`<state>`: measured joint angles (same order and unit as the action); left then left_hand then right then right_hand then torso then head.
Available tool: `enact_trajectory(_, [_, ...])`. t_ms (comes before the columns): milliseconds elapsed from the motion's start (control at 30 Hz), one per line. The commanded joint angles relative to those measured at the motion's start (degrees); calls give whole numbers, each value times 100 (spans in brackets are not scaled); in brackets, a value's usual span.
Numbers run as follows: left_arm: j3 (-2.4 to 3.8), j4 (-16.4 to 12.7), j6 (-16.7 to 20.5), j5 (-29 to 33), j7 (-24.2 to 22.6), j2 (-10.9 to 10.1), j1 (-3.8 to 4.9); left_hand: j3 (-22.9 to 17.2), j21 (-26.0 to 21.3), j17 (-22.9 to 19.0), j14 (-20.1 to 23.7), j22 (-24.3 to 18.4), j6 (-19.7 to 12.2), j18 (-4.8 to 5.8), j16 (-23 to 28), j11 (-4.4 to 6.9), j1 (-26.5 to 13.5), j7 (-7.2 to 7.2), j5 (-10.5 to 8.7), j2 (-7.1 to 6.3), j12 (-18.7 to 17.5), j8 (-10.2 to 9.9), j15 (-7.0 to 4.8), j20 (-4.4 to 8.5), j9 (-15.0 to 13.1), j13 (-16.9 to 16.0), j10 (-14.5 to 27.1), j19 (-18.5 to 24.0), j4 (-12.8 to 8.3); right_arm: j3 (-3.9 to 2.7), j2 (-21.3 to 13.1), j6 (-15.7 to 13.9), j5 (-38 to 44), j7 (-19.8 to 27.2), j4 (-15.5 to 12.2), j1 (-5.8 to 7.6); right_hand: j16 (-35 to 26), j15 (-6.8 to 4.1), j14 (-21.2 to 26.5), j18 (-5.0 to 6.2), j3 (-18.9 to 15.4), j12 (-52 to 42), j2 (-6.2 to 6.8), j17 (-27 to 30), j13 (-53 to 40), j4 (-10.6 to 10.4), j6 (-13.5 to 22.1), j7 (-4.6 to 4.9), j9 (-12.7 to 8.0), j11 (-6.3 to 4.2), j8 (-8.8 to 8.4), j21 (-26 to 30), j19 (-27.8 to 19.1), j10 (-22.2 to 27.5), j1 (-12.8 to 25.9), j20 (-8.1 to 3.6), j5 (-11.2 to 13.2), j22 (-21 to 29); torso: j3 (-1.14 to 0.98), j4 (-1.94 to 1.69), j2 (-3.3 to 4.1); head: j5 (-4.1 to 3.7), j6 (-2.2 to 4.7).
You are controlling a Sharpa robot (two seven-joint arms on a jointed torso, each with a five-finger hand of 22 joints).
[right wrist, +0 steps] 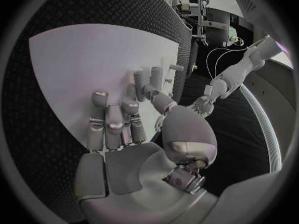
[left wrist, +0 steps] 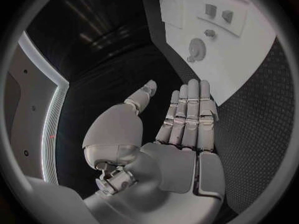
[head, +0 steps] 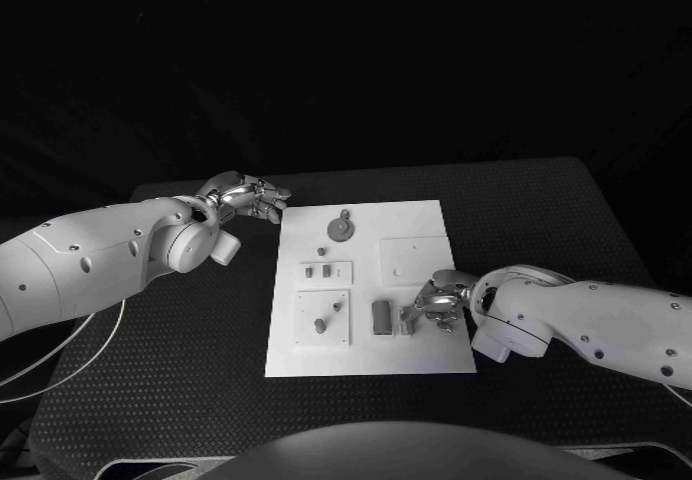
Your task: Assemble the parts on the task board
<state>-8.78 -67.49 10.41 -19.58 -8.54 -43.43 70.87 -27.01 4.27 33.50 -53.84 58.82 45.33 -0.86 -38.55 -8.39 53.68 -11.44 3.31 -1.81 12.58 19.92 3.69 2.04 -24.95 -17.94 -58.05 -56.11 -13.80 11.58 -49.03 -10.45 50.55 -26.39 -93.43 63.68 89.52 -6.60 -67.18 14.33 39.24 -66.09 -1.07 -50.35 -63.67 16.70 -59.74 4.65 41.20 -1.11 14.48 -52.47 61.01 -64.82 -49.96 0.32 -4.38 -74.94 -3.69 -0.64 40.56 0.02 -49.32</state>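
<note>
The white task board [head: 364, 350] lies in the middle of the table. On it sit a round grey part [head: 340, 228], two small parts [head: 319, 268] in a raised square, a peg [head: 320, 324] on another square, and two upright grey parts [head: 381, 317] near my right hand. My right hand [head: 437, 300] hovers over the board's right side with its fingers bent down. In the right wrist view its thumb tip [right wrist: 151, 91] lies by one grey part [right wrist: 138, 78]; whether it holds it is unclear. My left hand [head: 248, 197] hovers off the board's far left corner, fingers straight and holding nothing.
A plain raised square [head: 414, 255] with a tiny peg sits at the board's right. Black table [head: 173, 360] surrounds the board on all sides. The left wrist view shows the round part [left wrist: 197, 49] and the board's corner [left wrist: 249, 59] beyond my fingertips [left wrist: 190, 87].
</note>
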Motion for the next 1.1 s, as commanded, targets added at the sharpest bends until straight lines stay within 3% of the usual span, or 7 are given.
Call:
enact_trajectory(33, [4,-13,-68,27,-41,4,4,7,-28,6,-38,-8,-40,-33,29,-12,-69,5,-5,5,-22,19,3,-7,5,-6,36,-14,40,28,64,113,-72,98,-3,-48,-38,-36,15,67,-3,19,37,7,9,-43,-25,29,-12,-22,19,-15,33,4,96,-9,-20,-76,-2,-6,-5,12,-9])
enact_trajectory(467, [4,-10,-67,27,-42,4,4,7,-28,9,-39,-8,-41,-33,30,-12,-68,5,-5,4,-22,19,3,-7,7,-6,37,-13,40,28,85,267,-80,138,3,-48,-53,-35,26,67,37,26,234,36,23,-159,-28,33,-45,-17,7,13,62,7,275,-14,-21,-63,-9,0,-5,19,-19])
enact_trajectory(500, [4,-10,-67,27,-42,3,4,7,-28,9,-39,-8,-41,-33,31,-12,-68,5,-5,4,-23,19,3,-7,7,-6,37,-13,40,28,85,281,-80,147,2,-48,-64,-32,62,67,30,33,362,82,26,-224,-4,38,-56,-8,-8,23,60,21,340,-10,-23,-59,-9,0,-5,19,-19])
enact_trajectory(600, [4,-11,-67,27,-42,3,4,8,-28,9,-39,-9,-41,-33,31,-12,-68,5,-6,4,-23,19,3,-7,7,-6,37,-13,40,28,85,320,-80,159,6,-48,-80,-23,114,67,63,44,580,139,31,-390,30,52,-75,5,-30,48,53,48,424,-8,-25,-53,-10,2,-6,22,-20])
enact_trajectory(733, [4,-11,-68,27,-42,3,4,8,-28,10,-39,-9,-41,-33,32,-12,-68,5,-6,4,-23,19,3,-7,7,-6,37,-13,39,28,87,392,-76,172,5,-48,-86,-19,128,67,104,42,704,142,31,-457,40,58,-84,6,-33,58,49,61,405,-15,-19,-58,-10,2,-6,22,-20])
enact_trajectory(967, [4,-7,-70,27,-41,7,4,8,-28,13,-39,-9,-42,-34,33,-13,-67,4,-5,3,-23,20,3,-7,8,-6,37,-13,39,28,91,452,-48,179,15,-49,-88,-18,132,67,118,42,722,141,31,-456,45,60,-86,7,-34,59,46,66,378,-18,-19,-61,-9,0,-7,22,-32])
enact_trajectory(1100, [4,-7,-72,27,-43,8,4,8,-28,14,-39,-9,-42,-34,34,-13,-67,4,-5,4,-24,20,3,-7,8,-6,37,-13,39,28,92,469,-36,185,20,-49,-86,-16,138,67,149,34,637,137,29,-315,52,63,-85,9,-29,56,38,75,211,-26,-12,-75,-8,1,-6,22,-35])
